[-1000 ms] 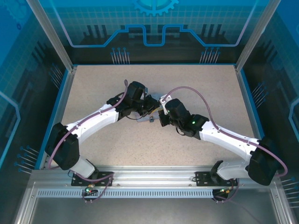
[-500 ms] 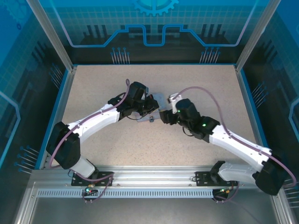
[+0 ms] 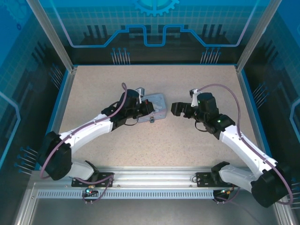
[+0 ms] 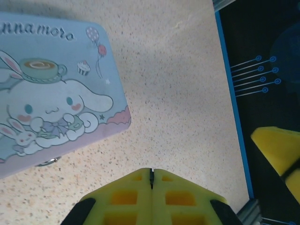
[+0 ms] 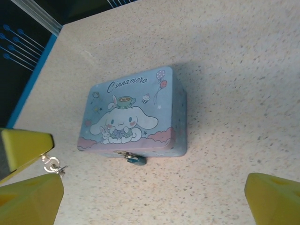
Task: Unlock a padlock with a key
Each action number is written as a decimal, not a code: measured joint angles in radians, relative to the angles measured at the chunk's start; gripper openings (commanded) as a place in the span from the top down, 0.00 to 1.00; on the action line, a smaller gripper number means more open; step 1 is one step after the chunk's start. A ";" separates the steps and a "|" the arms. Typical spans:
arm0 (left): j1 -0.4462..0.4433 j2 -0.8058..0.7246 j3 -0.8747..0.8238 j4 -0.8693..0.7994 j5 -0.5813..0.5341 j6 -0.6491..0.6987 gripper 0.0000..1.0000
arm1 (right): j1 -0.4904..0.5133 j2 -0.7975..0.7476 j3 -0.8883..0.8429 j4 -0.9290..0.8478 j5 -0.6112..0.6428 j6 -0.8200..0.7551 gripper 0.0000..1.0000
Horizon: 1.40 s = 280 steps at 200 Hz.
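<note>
The left arm stretches high above the left side of the tin, and the left gripper has its fingers pressed together. The right arm is bent, with the right gripper spread wide just right of the tin. The padlock hangs at the tin's near edge.

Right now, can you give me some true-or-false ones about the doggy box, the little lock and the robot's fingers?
1. The tin has a white cartoon dog on its lid. True.
2. The right fingers are squeezed shut. False: they stand wide apart.
3. The padlock sits on the tin's front side. True.
4. The left fingers are wide open. False: they are pressed together.
5. The tin is up in the air. False: it rests on the table.
</note>
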 measured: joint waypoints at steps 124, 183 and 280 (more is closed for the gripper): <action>0.000 -0.130 -0.223 0.513 -0.062 0.098 1.00 | -0.023 0.218 -0.095 0.674 -0.352 0.473 0.35; 0.014 -0.039 -0.227 0.725 -0.029 -0.015 1.00 | -0.021 0.312 -0.095 0.910 -0.392 0.579 0.50; 0.019 0.040 -0.224 0.802 -0.016 -0.161 1.00 | 0.026 0.349 -0.094 1.019 -0.407 0.614 0.56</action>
